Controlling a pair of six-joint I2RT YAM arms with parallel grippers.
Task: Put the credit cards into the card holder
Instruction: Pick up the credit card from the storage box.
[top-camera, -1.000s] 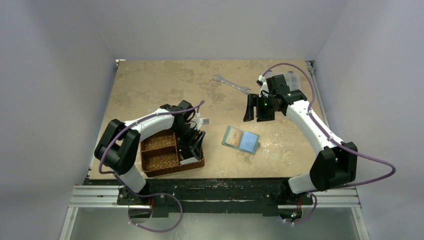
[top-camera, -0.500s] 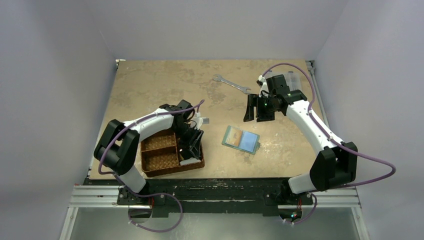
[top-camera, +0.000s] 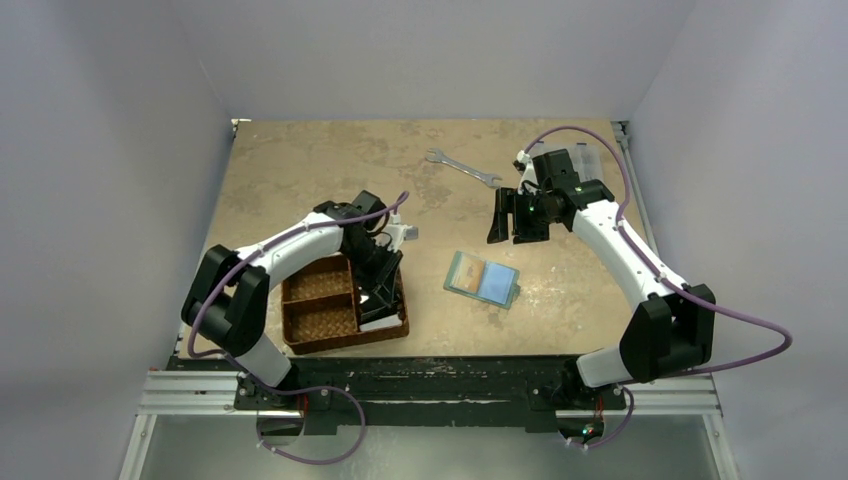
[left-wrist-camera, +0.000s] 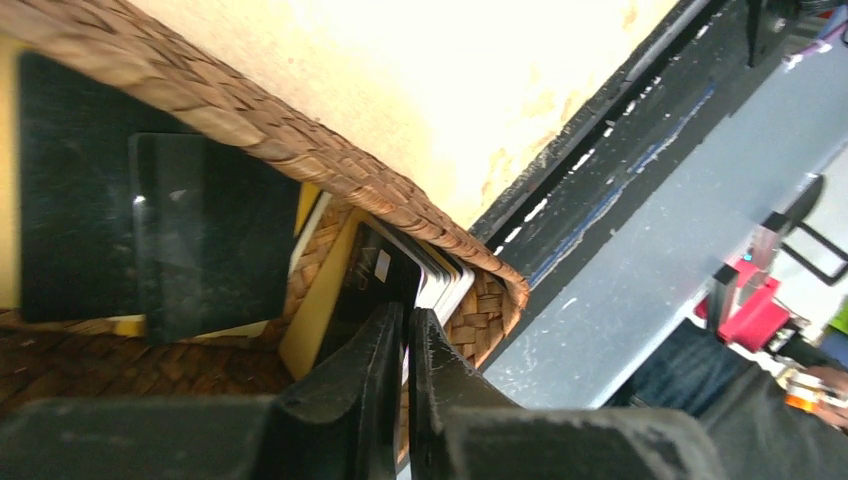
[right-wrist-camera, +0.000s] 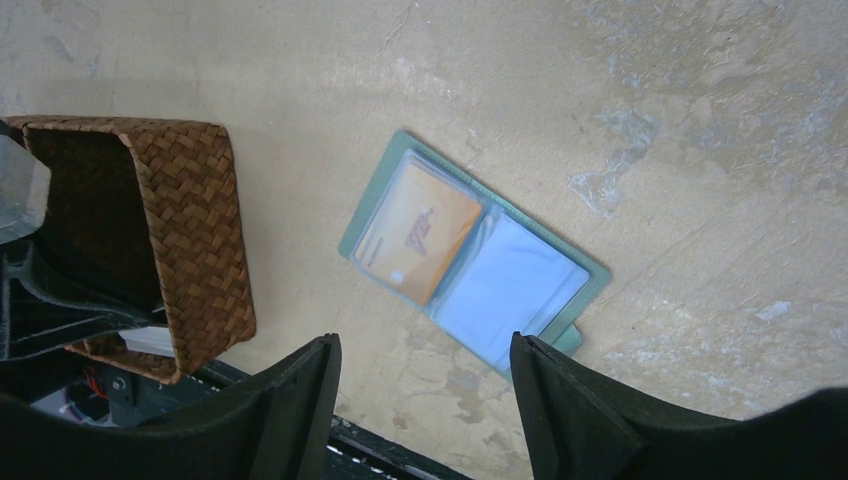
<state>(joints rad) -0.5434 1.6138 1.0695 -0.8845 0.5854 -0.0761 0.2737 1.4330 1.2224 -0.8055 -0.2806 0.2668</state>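
Observation:
The card holder (top-camera: 481, 279) lies open on the table, grey-green with blue-grey pockets. An orange credit card (right-wrist-camera: 420, 232) sits in one pocket of the card holder (right-wrist-camera: 520, 290). More credit cards stand in the brown woven basket's (top-camera: 320, 310) right compartment: black ones (left-wrist-camera: 215, 230), a yellow one (left-wrist-camera: 315, 320) and a white stack (left-wrist-camera: 445, 285). My left gripper (left-wrist-camera: 405, 315) reaches into that compartment, its jaws pinched on the edge of a black card (left-wrist-camera: 375, 275). My right gripper (right-wrist-camera: 422, 340) hangs open and empty above the table, beyond the holder.
A metal wrench (top-camera: 462, 168) lies at the back of the table. The basket rim (left-wrist-camera: 300, 150) stands close to the table's near edge and the metal rail (top-camera: 430, 375). A clear box (top-camera: 592, 160) peeks out behind the right arm.
My left gripper's jaws have closed together on a card inside the basket, and the left arm has shifted slightly. The right arm and the card holder have not moved.

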